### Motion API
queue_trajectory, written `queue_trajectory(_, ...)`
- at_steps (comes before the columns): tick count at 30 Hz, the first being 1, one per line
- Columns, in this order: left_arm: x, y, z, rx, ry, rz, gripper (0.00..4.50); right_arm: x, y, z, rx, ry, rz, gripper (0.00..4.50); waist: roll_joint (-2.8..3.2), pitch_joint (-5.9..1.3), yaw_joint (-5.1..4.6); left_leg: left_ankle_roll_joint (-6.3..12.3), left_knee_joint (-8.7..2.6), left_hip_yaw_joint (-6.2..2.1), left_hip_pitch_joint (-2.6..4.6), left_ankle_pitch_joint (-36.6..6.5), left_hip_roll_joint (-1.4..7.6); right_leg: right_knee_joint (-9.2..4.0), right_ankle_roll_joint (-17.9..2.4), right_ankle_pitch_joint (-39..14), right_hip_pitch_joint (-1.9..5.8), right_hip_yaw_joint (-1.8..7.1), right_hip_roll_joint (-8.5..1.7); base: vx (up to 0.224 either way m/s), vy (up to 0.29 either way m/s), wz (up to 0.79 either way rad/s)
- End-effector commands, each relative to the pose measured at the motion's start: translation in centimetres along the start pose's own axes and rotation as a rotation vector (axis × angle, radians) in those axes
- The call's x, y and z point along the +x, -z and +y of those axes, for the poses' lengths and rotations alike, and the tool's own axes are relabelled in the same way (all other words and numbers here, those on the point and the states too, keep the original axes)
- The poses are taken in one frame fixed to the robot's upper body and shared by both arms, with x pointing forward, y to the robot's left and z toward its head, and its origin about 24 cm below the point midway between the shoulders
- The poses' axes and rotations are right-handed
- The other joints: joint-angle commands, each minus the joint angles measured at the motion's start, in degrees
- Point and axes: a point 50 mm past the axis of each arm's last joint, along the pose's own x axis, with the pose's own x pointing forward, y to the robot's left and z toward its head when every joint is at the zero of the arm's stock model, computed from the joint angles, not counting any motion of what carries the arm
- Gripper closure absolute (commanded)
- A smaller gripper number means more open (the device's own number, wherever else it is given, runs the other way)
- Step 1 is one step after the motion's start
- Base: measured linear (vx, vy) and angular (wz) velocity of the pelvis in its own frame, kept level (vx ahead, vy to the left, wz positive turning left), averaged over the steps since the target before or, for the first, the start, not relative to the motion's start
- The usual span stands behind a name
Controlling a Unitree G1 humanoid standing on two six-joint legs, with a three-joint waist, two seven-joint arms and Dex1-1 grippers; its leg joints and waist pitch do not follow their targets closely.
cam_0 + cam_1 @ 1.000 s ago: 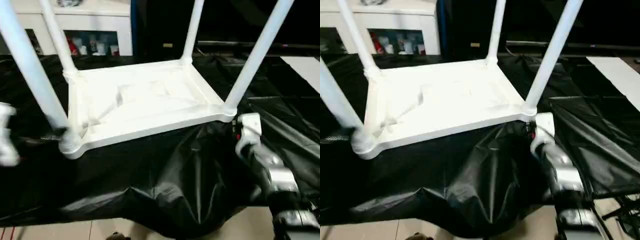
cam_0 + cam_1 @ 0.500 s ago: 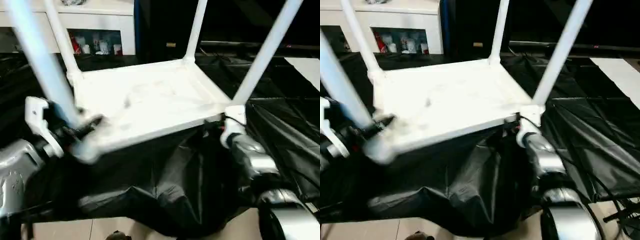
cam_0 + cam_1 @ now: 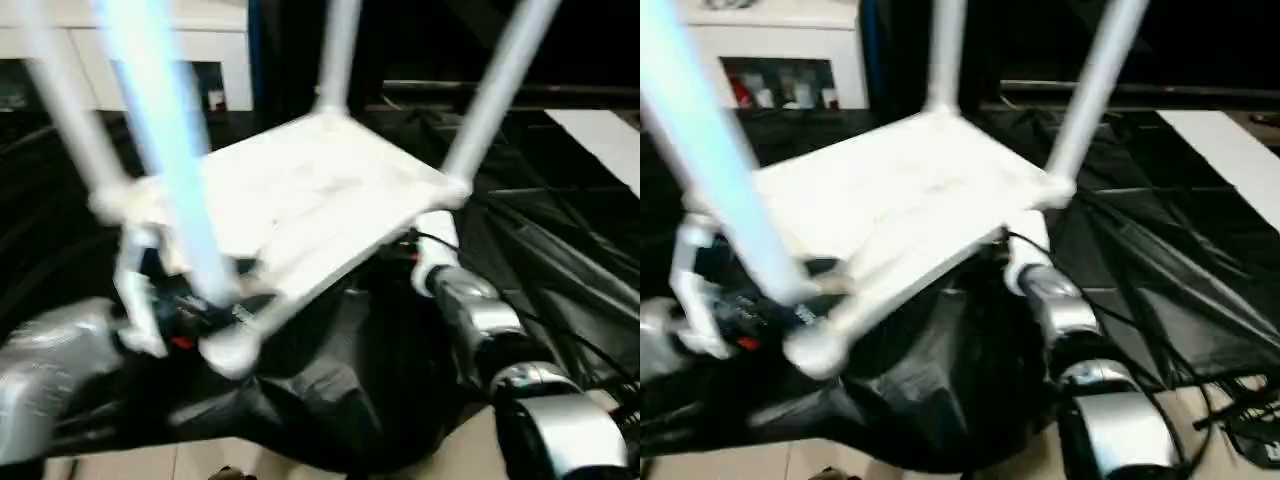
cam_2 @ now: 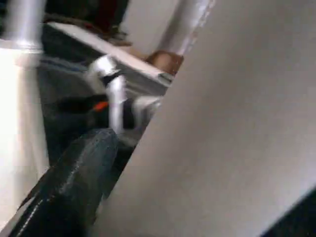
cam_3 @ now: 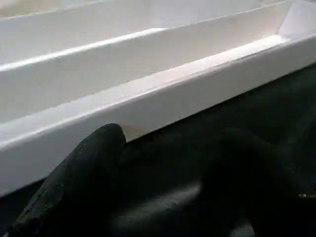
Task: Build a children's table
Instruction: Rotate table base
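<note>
Writing: none is showing legibly.
Table: upside-down white plastic children's table is tilting on black sheet.
Left gripper: grasping near-left white tubular leg.
Right gripper: open beside near-right rim.

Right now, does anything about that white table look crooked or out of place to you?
Yes. The white tabletop is upside down with its legs pointing up, and it sits tilted, one corner beside the left gripper. The right gripper is at the other end of the near edge. The black sheet underneath is rumpled.

One table, four legs
One large white plastic rectangular tabletop carries four long white tubular legs; two silver forearms reach in.
</note>
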Motion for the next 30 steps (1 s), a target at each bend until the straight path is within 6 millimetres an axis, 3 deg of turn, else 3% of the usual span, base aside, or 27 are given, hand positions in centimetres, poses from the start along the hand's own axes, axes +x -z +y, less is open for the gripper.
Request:
queue_trajectory(1, 1.9, -0.6, -1.0, 0.022, 0.097, -0.005, 0.07, 1.2, -1.8, 3.0, -0.057, -0.136, -0.047, 0.81, 0.32, -3.53, 0.15, -2.06, -4.4, -1.74, 0.51, -18.22, 2.88, -4.57, -8.89, -23.27, 2.4, 3.61, -4.35, 0.0, 0.0, 0.0)
queue_trajectory(6, 3.7, -1.0, -0.7, 0.048, 0.12, -0.018, 0.07, 1.7, -2.0, 4.3, -0.078, -0.166, -0.046, 0.81, 0.16, -3.65, -0.29, -2.54, -4.36, -1.83, 0.76, -18.33, 3.01, -4.29, -8.94, -22.23, 2.26, 3.59, -4.31, 0.0, 0.0, 0.0)
queue_trajectory(7, 4.2, -1.1, -0.4, 0.055, 0.113, -0.023, 0.07, 1.7, -2.1, 4.4, -0.083, -0.16, -0.045, 0.81, -0.22, -3.66, -0.29, -2.46, -4.38, -1.7, 0.89, -18.26, 3.02, -4.49, -8.89, -22.08, 2.1, 3.58, -4.22, 0.0, 0.0, 0.0)
queue_trajectory(9, 5.2, -1.3, 0.3, 0.085, 0.098, -0.023, 0.07, 1.8, -2.2, 4.2, -0.082, -0.142, -0.045, 0.81, 0.05, -3.73, 0.01, -2.57, -4.36, -1.7, 1.0, -17.71, 3.04, -4.36, -8.94, -21.13, 2.1, 3.63, -4.29, 0.0, 0.0, 0.0)
queue_trajectory(12, 6.3, -1.5, 0.8, 0.101, 0.095, -0.03, 0.07, 1.8, -2.4, 3.9, -0.075, -0.14, -0.048, 0.81, -0.17, -3.87, 0.29, -2.82, -4.42, -1.66, 0.9, -16.85, 3.07, -4.09, -8.95, -19.01, 2.32, 3.67, -4.32, 0.0, 0.0, 0.0)
queue_trajectory(16, 7.8, -1.8, 2.3, 0.17, 0.008, -0.02, 0.07, 1.6, -2.3, 3.0, -0.088, -0.101, -0.048, 0.81, -0.14, -3.94, 0.93, -2.37, -4.41, -1.56, 0.88, -15.3, 3.1, -3.96, -9.37, -16.64, 2.46, 3.73, -4.35, 0.0, 0.0, 0.0)
queue_trajectory(18, 8.3, -2.1, 4.8, 0.247, -0.136, 0.003, 0.07, 1.2, -2.2, 1.2, -0.073, 0.002, -0.052, 0.81, 0.08, -3.92, 1.52, -2.76, -4.42, -1.54, 1.32, -16.38, 2.99, -4.36, -8.44, -18.11, 2.27, 3.64, -4.24, 0.0, 0.0, 0.0)
queue_trajectory(20, 8.1, -2.1, 5.4, 0.261, -0.158, 0.016, 0.07, 0.9, -2.1, 0.6, -0.059, 0.029, -0.057, 0.81, -0.22, -3.86, 1.44, -3.08, -4.46, -1.7, 1.05, -17.63, 2.92, -4.49, -7.63, -20.5, 2.52, 3.58, -4.43, 0.0, 0.0, 0.0)
queue_trajectory(21, 8.0, -2.1, 5.6, 0.268, -0.167, 0.021, 0.07, 0.8, -2.0, 0.2, -0.053, 0.04, -0.06, 0.81, 0.11, -3.88, 1.52, -3.27, -4.43, -1.77, 1.13, -17.92, 2.92, -4.52, -7.45, -21.16, 2.48, 3.56, -4.54, 0.0, 0.0, 0.0)
queue_trajectory(22, 7.8, -2.2, 6.2, 0.286, -0.196, 0.025, 0.07, 0.4, -1.9, -0.5, -0.037, 0.055, -0.069, 0.81, -0.11, -3.96, 1.29, -3.0, -4.34, -1.73, 0.92, -17.81, 2.71, -4.78, -6.89, -21.95, 2.6, 3.5, -4.44, 0.0, 0.0, 0.0)
queue_trajectory(26, 7.6, -2.4, 7.7, 0.343, -0.303, 0.01, 0.07, -0.5, -1.6, -2.1, -0.024, 0.079, -0.088, 0.81, -0.21, -4.12, 1.29, -2.0, -4.2, -1.67, 0.75, -16.33, 2.79, -4.65, -7.81, -19.38, 2.66, 3.45, -4.34, 0.0, 0.0, 0.0)
queue_trajectory(30, 7.7, -1.9, 7.6, 0.334, -0.31, -0.026, 0.07, -1.3, -1.3, -3.1, -0.012, 0.097, -0.105, 0.81, -0.14, -4.29, 1.19, -1.6, -4.08, -1.68, 0.67, -15.47, 2.95, -4.38, -9.32, -18.0, 2.77, 3.39, -4.52, 0.0, 0.0, 0.0)
